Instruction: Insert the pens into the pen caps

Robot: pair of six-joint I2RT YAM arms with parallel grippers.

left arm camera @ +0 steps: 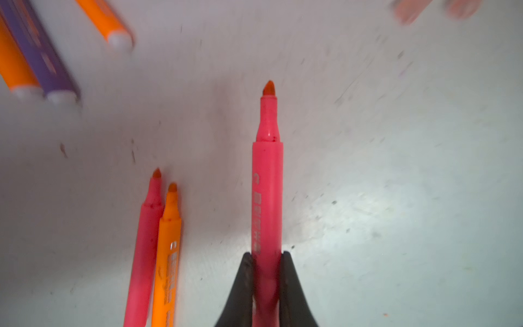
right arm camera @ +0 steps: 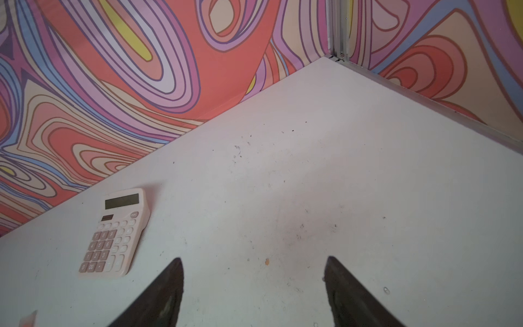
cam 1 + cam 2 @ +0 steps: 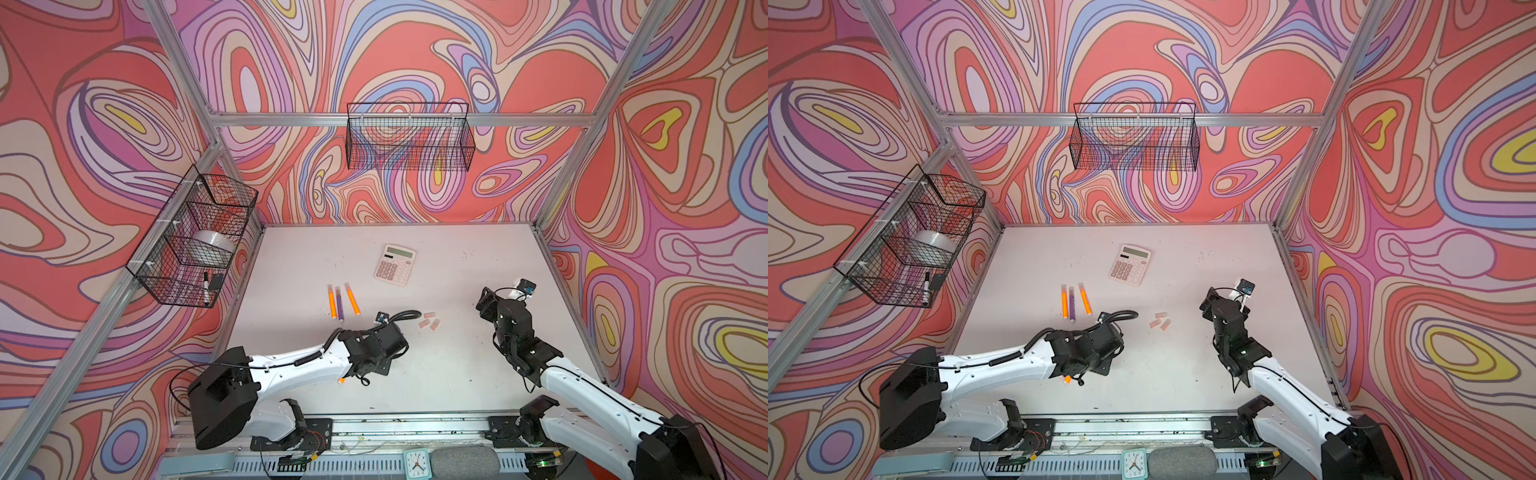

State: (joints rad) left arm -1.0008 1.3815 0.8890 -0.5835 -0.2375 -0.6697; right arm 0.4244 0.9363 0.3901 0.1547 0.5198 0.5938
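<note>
The white bench, flecked with dark specks, carries a pale pink calculator toward its back edge. In front of that, side by side, lie an orange pen, a purple pen and a second orange pen. To their right is a small cluster of pen caps. In the left wrist view an uncapped pink pen and an uncapped orange pen lie touching.

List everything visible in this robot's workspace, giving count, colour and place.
table: one, white, centre
capped pens: three, two orange, one purple, mid-table
held pen: one, pink, uncapped, in left claw
loose uncapped pens: two, pink and orange, together beside held pen
pen caps: three, pale pink, loose, right of capped pens
calculator: one, pink, far middle
wire baskets: two, black, back and left walls
tape roll: one, whitish, left basket
marker: one, white, black cap, left basket
clock: one, teal, front edge
left claw: one, black, shut on held pen
right claw: one, black, open, empty
</note>
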